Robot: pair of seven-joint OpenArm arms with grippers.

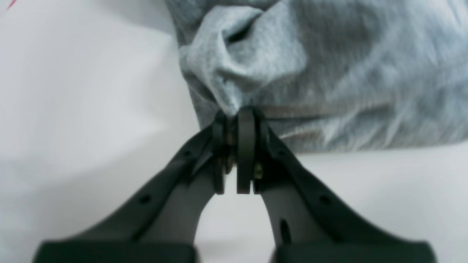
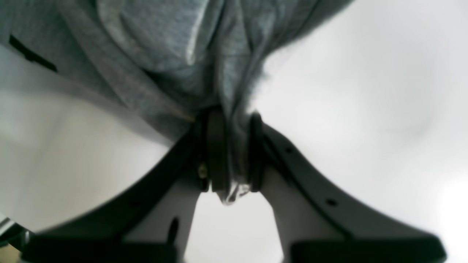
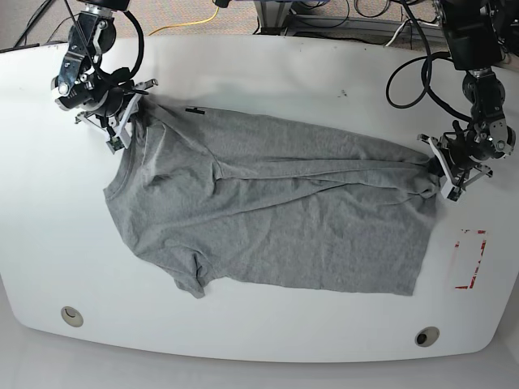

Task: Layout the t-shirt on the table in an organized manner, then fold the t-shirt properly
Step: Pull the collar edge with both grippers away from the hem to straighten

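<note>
The t-shirt [image 3: 276, 211], pinched by both tools [image 1: 236, 113] [image 2: 234, 117], lies beside a red tape rectangle [image 3: 470, 259].

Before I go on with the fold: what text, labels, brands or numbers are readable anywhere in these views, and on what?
None can be read in any view.
Heather-grey short-sleeved t-shirt: no lettering shows on the visible side.
Small black tag near the shirt's shoulder: too small to read.
Red tape rectangle outline on the glossy white table: a marking only, no writing.
</note>
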